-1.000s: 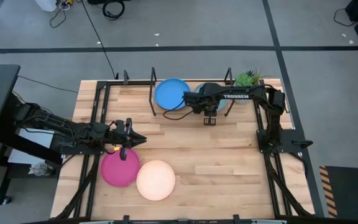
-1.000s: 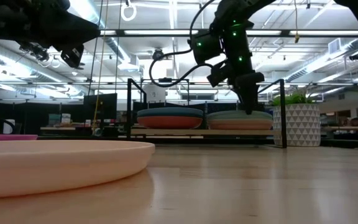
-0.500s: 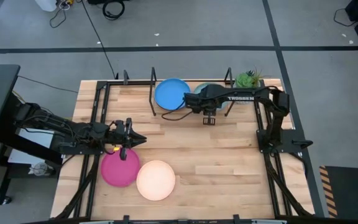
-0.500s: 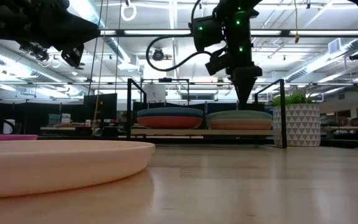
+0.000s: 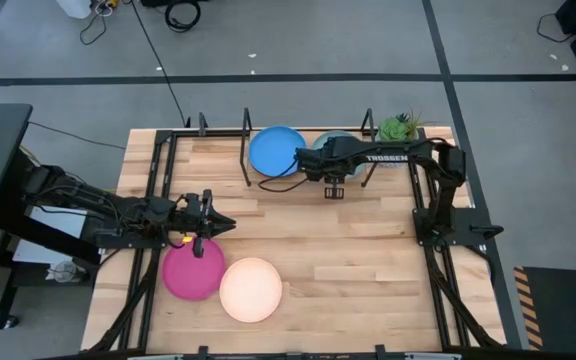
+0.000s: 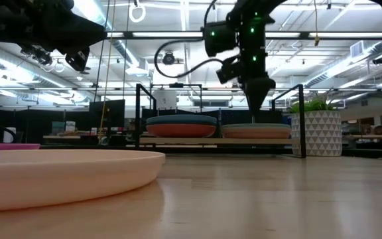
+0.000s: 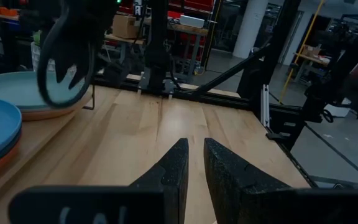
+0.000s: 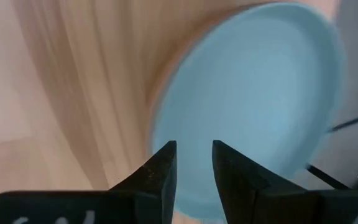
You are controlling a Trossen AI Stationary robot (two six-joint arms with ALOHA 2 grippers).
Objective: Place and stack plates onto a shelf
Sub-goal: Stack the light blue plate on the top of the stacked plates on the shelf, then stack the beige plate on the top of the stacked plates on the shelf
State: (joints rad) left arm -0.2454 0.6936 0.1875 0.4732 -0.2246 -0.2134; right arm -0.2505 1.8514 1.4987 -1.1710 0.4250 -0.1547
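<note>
So two stacks are already parked on the shelf (image 5: 245, 160) at the far edge of the worktop (image 5: 368, 260). On the left stack a blue plate (image 5: 276, 150) is seen on top, with an orange one under it in the low view. On the right stack a light teal plate (image 8: 253, 106) is seen on top, with a tan one beneath.

Two plates are left off the shelf: the magenta plate (image 5: 191, 271) and the cream plate (image 5: 251, 289), lying flat and touching each other near the front-left of the worktop.

The right tool (image 6: 258, 99) is held just above the near edge of the light teal plate, empty, fingers set to a narrow gap. The left tool (image 5: 208, 226) is hung just past the far rim of the magenta plate, also empty and nearly closed.

What could go wrong, probably: the right arm is stretched across the shelf front, so a low pull-back could clip the teal rim or the black rods and shove that stack askew. The small potted plant (image 5: 398, 127) could get knocked too. With the two leftover plates touching, grabbing the magenta one could drag the cream one along.
</note>
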